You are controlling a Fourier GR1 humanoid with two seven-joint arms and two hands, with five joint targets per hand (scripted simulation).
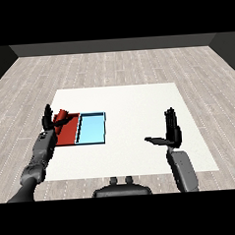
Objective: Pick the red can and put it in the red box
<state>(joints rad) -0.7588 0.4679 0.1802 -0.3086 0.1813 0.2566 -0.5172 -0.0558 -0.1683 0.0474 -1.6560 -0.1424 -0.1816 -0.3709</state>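
The red can (61, 115) shows as a darker red shape at the far end of the red tray (68, 135), on the table's left side. My left hand (50, 123) is over the tray's left edge, just beside the can, with its fingers pointing up and its thumb stretched toward the can. The fingers are straight and not curled round the can; whether they touch it I cannot tell. My right hand (173, 132) is held upright above the table's right side, open, with its thumb out to the left and nothing in it.
A light blue tray (91, 130) lies against the red tray's right side. The white table (133, 103) stretches between the trays and my right hand. Grey wooden floor surrounds the table.
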